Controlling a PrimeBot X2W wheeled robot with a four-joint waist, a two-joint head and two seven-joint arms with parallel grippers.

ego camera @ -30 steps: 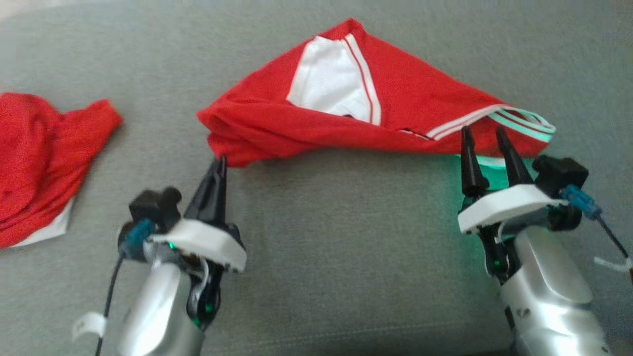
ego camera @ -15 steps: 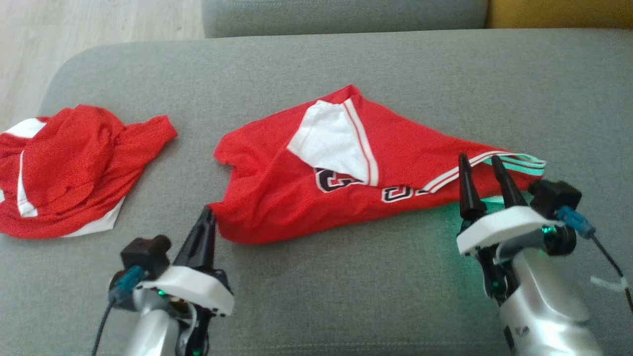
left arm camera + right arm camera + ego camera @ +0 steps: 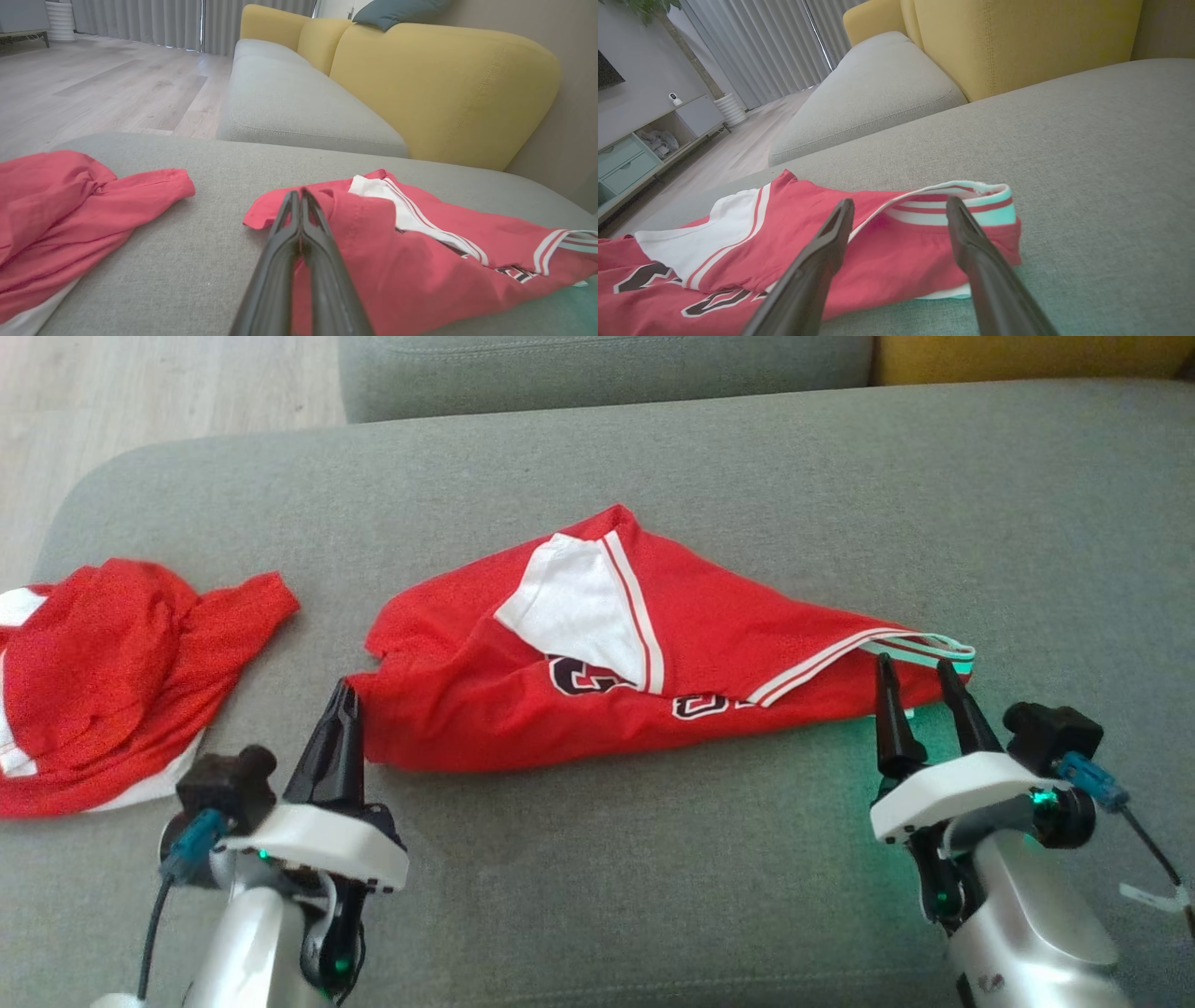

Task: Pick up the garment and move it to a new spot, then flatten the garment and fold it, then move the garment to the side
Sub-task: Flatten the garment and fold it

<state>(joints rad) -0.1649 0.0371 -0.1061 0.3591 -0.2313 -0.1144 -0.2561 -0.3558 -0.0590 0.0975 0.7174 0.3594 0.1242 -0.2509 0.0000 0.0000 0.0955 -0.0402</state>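
Pressing the left gripper [image 3: 344,689] [image 3: 301,191] fingers tightly together at the near-left corner of the red jersey garment [image 3: 448,709] [image 3: 383,261] [image 3: 887,261] with a white panel, lying rumpled mid-way across the grey fabric sofa cushion [image 3: 653,877]; cannot tell if pinching cloth. Holding the right gripper [image 3: 910,663] [image 3: 900,201] fingers spread apart at its striped end. Lying well apart, far left: second crumpled red-and-white cloth [image 3: 103,681].

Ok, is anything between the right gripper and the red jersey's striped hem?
Nothing visible stands in the way. The open right gripper points straight at the striped hem of the red jersey, which lies on the grey sofa cushion.
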